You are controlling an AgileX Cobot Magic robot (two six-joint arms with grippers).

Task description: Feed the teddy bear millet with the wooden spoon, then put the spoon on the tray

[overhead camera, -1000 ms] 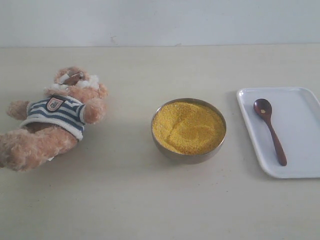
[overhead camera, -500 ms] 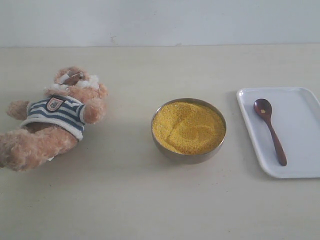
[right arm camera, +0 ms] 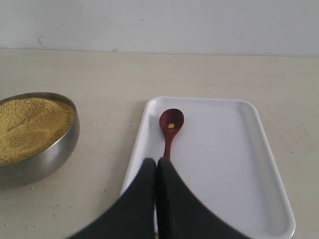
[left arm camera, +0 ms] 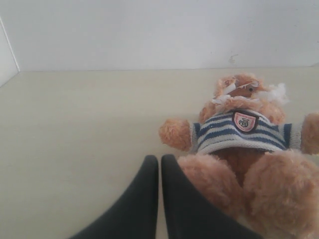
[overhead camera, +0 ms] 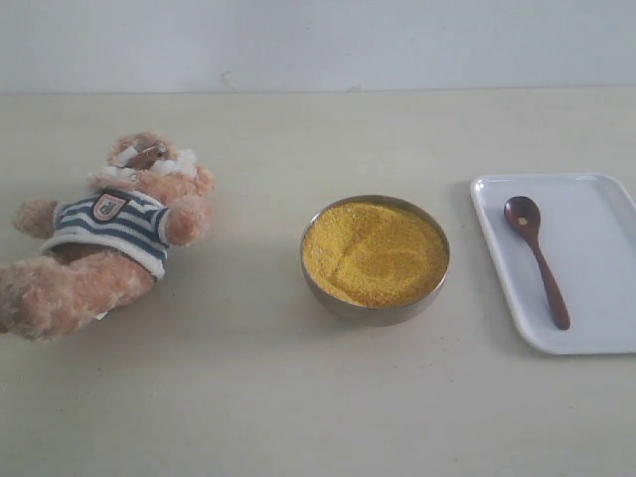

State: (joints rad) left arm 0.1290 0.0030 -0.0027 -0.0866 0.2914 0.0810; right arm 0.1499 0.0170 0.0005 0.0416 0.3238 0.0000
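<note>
The teddy bear [overhead camera: 104, 238] lies on its back at the table's left, in its striped shirt. A metal bowl [overhead camera: 376, 260] heaped with yellow millet [overhead camera: 375, 248] stands in the middle. On the white tray [overhead camera: 596, 229] at the right rests the wooden spoon [overhead camera: 537, 258], a few grains in its bowl. Neither gripper shows in the exterior view. In the left wrist view my left gripper [left arm camera: 159, 159] is shut and empty, beside the teddy bear's [left arm camera: 244, 144] leg. In the right wrist view my right gripper [right arm camera: 156, 162] is shut and empty, above the wooden spoon's [right arm camera: 170, 127] handle on the tray [right arm camera: 234, 164].
The beige table [overhead camera: 248, 397] runs back to a white wall [overhead camera: 318, 40]. In the right wrist view the metal bowl [right arm camera: 55, 149] stands to one side of the tray.
</note>
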